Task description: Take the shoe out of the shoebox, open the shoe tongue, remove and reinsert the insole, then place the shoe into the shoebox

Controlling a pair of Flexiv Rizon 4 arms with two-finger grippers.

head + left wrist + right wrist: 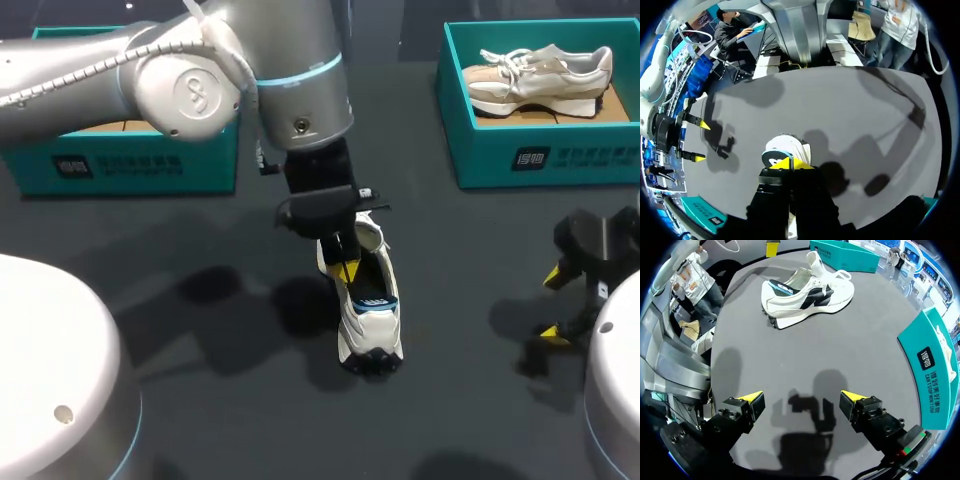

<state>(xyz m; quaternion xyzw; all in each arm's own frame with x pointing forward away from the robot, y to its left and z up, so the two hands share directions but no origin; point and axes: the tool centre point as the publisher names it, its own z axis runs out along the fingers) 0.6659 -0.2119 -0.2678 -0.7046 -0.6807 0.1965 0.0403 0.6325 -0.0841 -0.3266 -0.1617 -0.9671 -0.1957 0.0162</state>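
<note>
A white shoe (368, 315) with black and blue trim lies on the dark table, heel toward me. Its tongue stands up, and a dark blue insole (373, 300) shows in the opening. In the right wrist view the shoe (810, 292) lies on its sole well ahead of the fingers, with the insole (781, 287) showing at the heel end. My left gripper (346, 270) hangs over the shoe's opening. In its own view the left gripper (790, 162) is shut just above the heel (787, 145), and nothing shows between its yellow tips. My right gripper (552, 305) stands open and empty, low at the right, and looks the same in its own view (801, 397).
A teal shoebox (130, 165) stands at the back left, partly behind my left arm. A second teal shoebox (540, 155) at the back right holds a beige shoe (540, 75). Bare dark table lies between the white shoe and my right gripper.
</note>
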